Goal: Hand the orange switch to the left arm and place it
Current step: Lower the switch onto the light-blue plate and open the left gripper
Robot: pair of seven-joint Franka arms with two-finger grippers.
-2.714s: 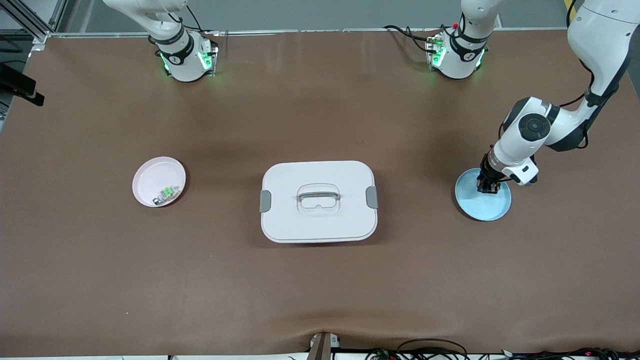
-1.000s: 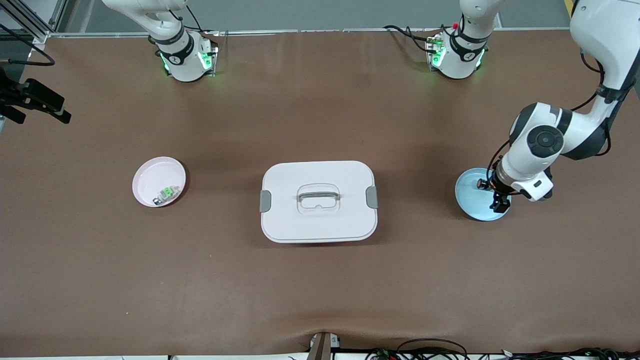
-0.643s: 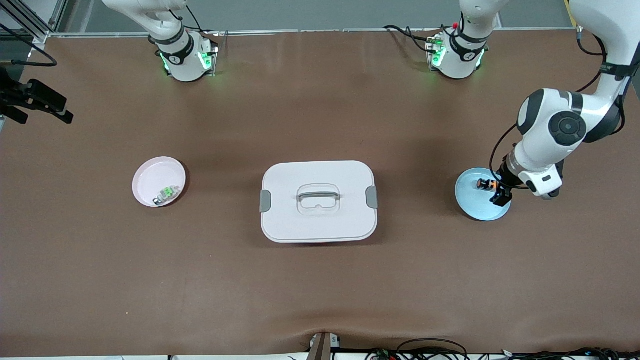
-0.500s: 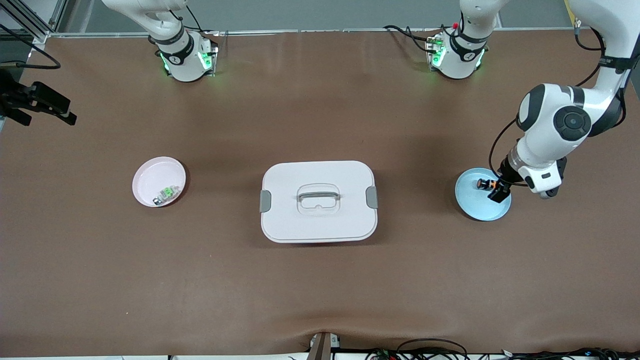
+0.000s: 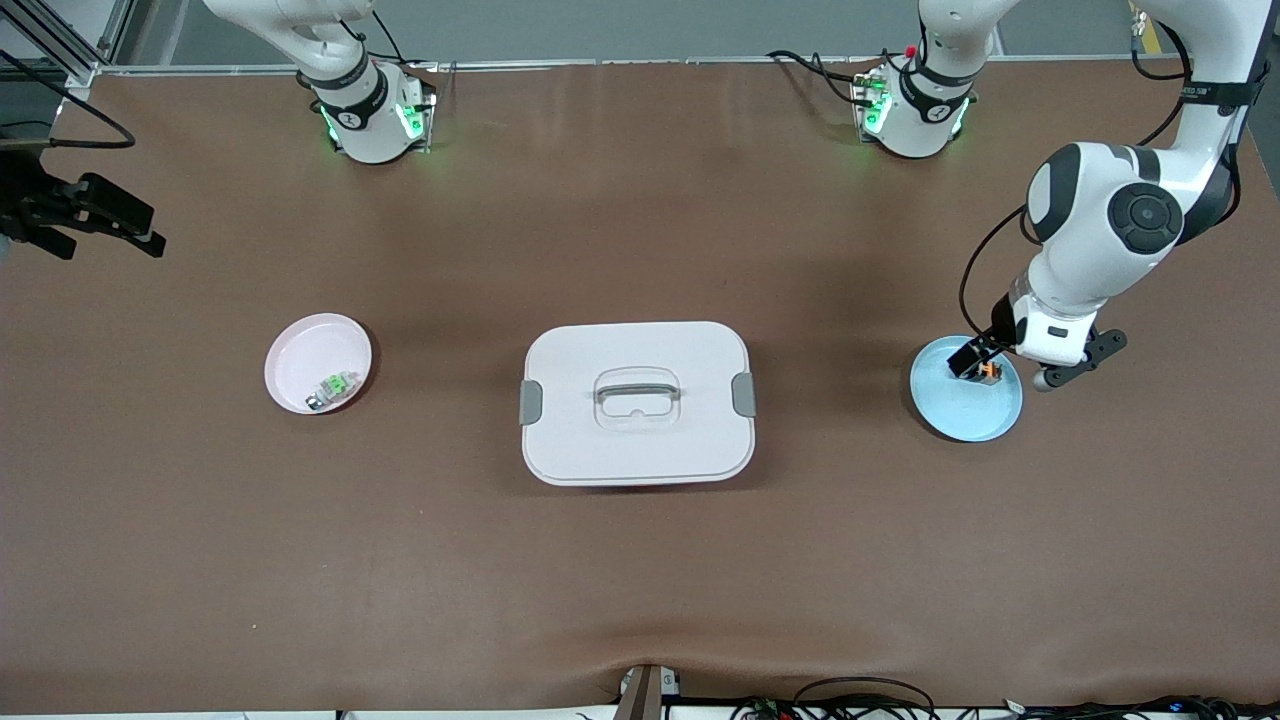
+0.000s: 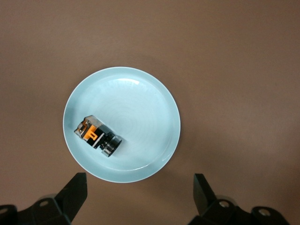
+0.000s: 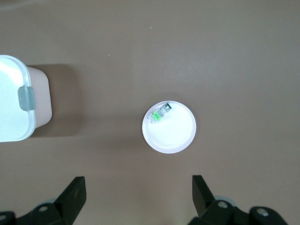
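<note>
The left arm (image 5: 1100, 215) is seen reaching down from the left arm's end of the surface, its wrist bent downward — the left end effector (image 6: 138, 199) is held in the air with its fingers (image 6: 75, 192) spread wide and nothing between them. The right end effector (image 7: 136, 199) is likewise held aloft with fingers (image 7: 75, 192) parted and empty; little of the right arm (image 5: 300, 30) is shown.
</note>
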